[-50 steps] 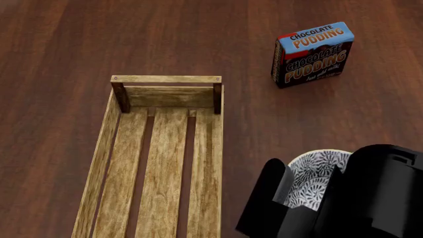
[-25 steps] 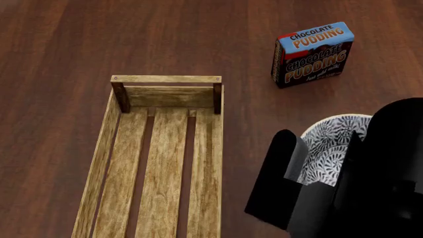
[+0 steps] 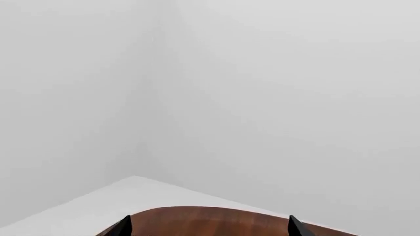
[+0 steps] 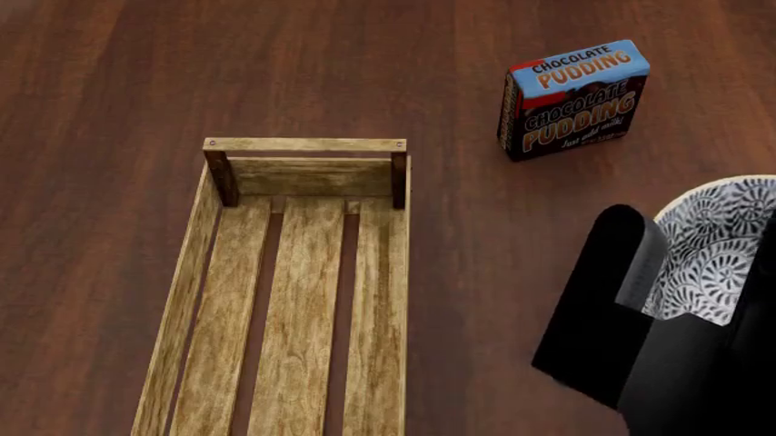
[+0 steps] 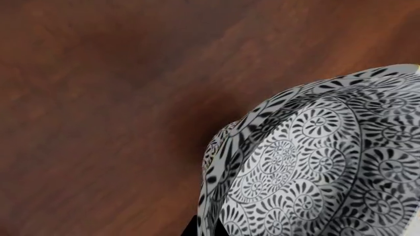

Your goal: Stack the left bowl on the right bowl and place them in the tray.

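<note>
A bowl (image 4: 725, 227) with a black-and-white floral pattern hangs above the dark wooden table at the head view's right edge, partly cut off. My right gripper (image 4: 693, 265) is shut on its rim, one black finger (image 4: 601, 300) outside the wall. In the right wrist view the bowl (image 5: 315, 162) fills the lower right of the frame over the table, and I cannot tell whether a second bowl is nested in it. The tray (image 4: 194, 272), a long light wooden crate, lies empty to the left of the bowl. My left gripper (image 3: 208, 228) is open, pointing past the table edge at a pale wall.
A chocolate pudding box (image 4: 572, 98) stands upright on the table beyond the held bowl, to the right of the tray's far end. Bare dark wood (image 4: 485, 227) separates the tray from the gripper.
My right gripper has carried the bowl rightward and farther from me, away from the tray's side, toward the view's right edge. The tray and pudding box have not moved.
</note>
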Controlling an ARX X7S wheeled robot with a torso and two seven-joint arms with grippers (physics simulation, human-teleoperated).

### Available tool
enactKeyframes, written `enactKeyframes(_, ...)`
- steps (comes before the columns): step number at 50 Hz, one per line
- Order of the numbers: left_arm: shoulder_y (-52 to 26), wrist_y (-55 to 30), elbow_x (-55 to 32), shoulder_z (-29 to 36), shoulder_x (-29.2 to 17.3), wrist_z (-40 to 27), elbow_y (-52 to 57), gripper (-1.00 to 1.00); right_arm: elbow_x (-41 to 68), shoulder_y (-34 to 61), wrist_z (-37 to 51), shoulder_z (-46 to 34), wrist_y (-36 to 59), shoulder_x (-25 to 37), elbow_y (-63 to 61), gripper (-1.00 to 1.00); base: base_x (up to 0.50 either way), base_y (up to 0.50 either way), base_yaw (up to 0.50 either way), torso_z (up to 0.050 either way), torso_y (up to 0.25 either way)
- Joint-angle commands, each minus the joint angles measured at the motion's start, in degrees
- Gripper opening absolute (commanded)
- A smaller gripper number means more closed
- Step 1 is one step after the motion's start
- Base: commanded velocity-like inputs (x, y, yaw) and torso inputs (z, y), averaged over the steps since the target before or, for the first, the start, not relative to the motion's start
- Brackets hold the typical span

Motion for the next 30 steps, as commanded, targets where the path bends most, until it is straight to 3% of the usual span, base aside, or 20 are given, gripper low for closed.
enactKeyframes(1,-0.1,-0.8,-0.4,-0.6,0.0,0.0,0.6,1.0,-1.5,4.0,0.7,-3.3,0.4,3.6,-0.1,-1.0,0.0,0.0,0.0,0.0,0.0)
enactKeyframes(7,-2.2,-1.0,-1.1,0.8,-0.6,-0.1,0.9,1.0,-6.4,4.4,-3.1,-5.0,-0.2,5.8,0.0,-1.0,0.0,0.0,0.0,0.0,0.0)
enactKeyframes(17,-10.4,-1.7,-1.8,8.4,-1.1,-0.7,0.9,1.0,-17.1,4.6,-13.3,-6.1,0.6,8.1,-1.6,-1.0,0.0,0.0,0.0,0.0,0.0)
enactKeyframes(30,-22.1,-2.3,-2.5,19.7,-1.4,-1.5,0.9,1.0,-25.0,3.9,-16.9,-10.4,-1.1,9.5,0.3,-1.0,0.0,0.0,0.0,0.0,0.0)
